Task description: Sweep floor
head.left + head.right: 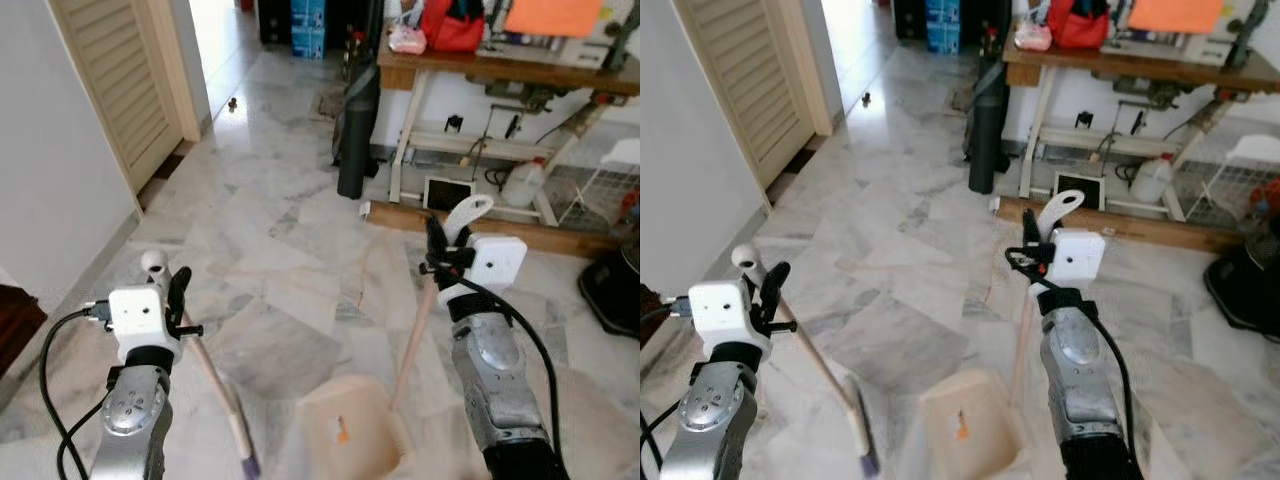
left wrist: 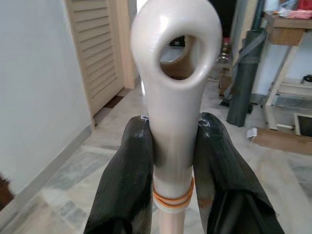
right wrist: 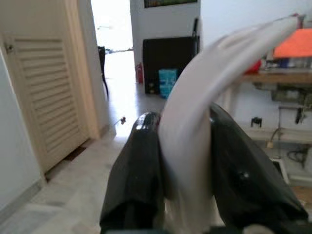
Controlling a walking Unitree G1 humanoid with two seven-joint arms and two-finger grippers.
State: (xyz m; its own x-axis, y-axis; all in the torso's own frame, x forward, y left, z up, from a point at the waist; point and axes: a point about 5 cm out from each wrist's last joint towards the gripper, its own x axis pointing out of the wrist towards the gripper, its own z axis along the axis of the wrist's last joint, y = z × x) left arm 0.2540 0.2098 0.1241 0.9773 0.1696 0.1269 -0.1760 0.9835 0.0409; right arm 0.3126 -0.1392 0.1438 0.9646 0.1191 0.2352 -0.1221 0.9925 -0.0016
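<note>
Gripping broom [image 1: 215, 385] left, dustpan [image 1: 345, 430] right, arms raised

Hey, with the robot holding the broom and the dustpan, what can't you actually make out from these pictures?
- Broom bristles: cut off by the bottom edge of both eye views.
- Dustpan contents: pan blurred and cropped at the bottom edge; dirt inside cannot be told.
- Items on the wooden table: cut by the top edge, too small to identify.
- Left hand and right hand wrist views: handles block the floor below.
</note>
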